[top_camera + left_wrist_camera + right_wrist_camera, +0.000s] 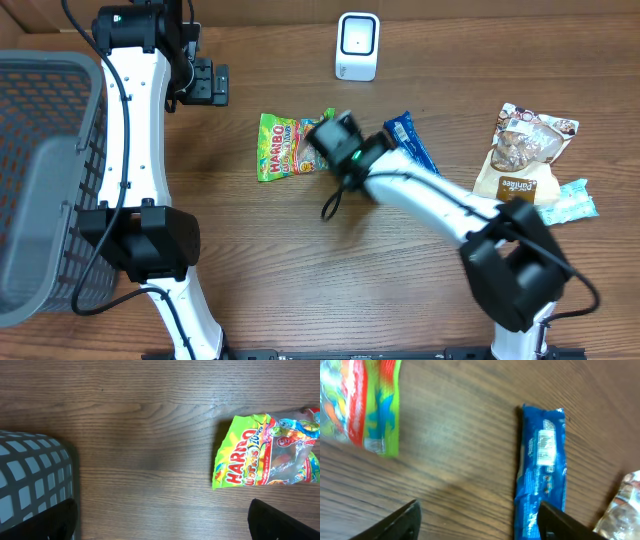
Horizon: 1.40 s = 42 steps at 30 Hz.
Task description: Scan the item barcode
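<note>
A green Haribo gummy bag (283, 146) lies flat on the wooden table, left of centre. My right gripper (332, 137) hovers over the bag's right end; in the right wrist view it (480, 522) stands open with bare wood and part of a blue packet between its jaws. The gummy bag (365, 405) shows at the upper left there. The blue packet (542, 460) with a white barcode label (546, 447) lies by the right finger. The white scanner (357, 47) stands at the back of the table. My left gripper (208, 84) is open at the far left, holding nothing, and the bag (270, 452) lies to its right.
A grey mesh basket (40, 180) fills the table's left side, and its corner (30, 480) is close to the left finger. At the right lie a brown-and-white snack bag (520, 150) and a teal packet (570, 200). The blue packet (412, 140) lies just right of the right gripper.
</note>
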Each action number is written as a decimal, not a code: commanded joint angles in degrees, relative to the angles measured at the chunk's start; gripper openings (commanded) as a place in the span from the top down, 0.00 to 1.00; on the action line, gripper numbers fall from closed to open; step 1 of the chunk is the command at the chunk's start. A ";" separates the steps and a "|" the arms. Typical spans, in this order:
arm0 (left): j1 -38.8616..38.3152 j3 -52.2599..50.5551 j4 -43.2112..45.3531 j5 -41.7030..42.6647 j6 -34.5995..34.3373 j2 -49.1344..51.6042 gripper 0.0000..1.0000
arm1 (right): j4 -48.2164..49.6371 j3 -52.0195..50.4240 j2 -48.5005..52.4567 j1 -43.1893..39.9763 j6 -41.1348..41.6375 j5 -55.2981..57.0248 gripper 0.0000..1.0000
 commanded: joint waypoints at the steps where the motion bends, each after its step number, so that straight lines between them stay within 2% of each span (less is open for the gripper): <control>1: -0.61 0.37 0.09 0.63 1.09 0.44 0.00 | -2.45 6.71 -5.68 -10.08 -0.07 -16.74 0.21; 6: -0.81 0.37 0.09 0.63 1.09 0.44 0.00 | -3.26 6.05 -5.03 -25.22 -13.77 -42.69 0.21; 10: -0.81 0.37 0.09 0.63 1.09 0.44 0.01 | -2.99 4.15 -1.88 -34.58 -23.02 -58.99 0.21; 15: -0.74 0.37 0.09 0.63 1.09 0.44 0.00 | -2.29 4.15 4.31 -38.97 -25.20 -64.63 0.24; 19: -0.79 0.37 0.09 0.63 1.09 0.44 0.00 | -0.22 4.15 9.03 -39.23 -25.18 -65.37 0.32; 22: -0.76 0.37 0.09 0.63 1.09 0.44 0.01 | 0.59 4.15 11.67 -39.17 -25.38 -65.35 0.33; 29: -0.68 0.37 0.09 0.63 1.09 0.44 0.00 | 1.77 4.15 15.32 -39.17 -29.62 -65.90 0.44; 32: -0.76 0.37 0.09 0.63 1.09 0.44 0.00 | 2.95 4.15 15.85 -39.17 -30.05 -66.27 0.53; 34: -0.87 0.37 0.09 0.63 1.07 0.44 0.00 | 3.17 4.15 15.85 -39.17 -29.97 -66.66 0.64; 36: -0.87 0.37 0.09 0.63 1.09 0.44 0.00 | 3.13 4.17 15.82 -39.17 -29.42 -67.32 0.88; 37: -0.87 0.37 0.09 0.63 1.09 0.44 0.00 | 2.99 4.28 15.82 -39.17 -28.35 -67.65 0.96; 42: -0.76 0.37 0.09 0.63 1.09 0.44 0.00 | -1.31 7.10 14.84 -39.21 -22.01 -68.22 0.96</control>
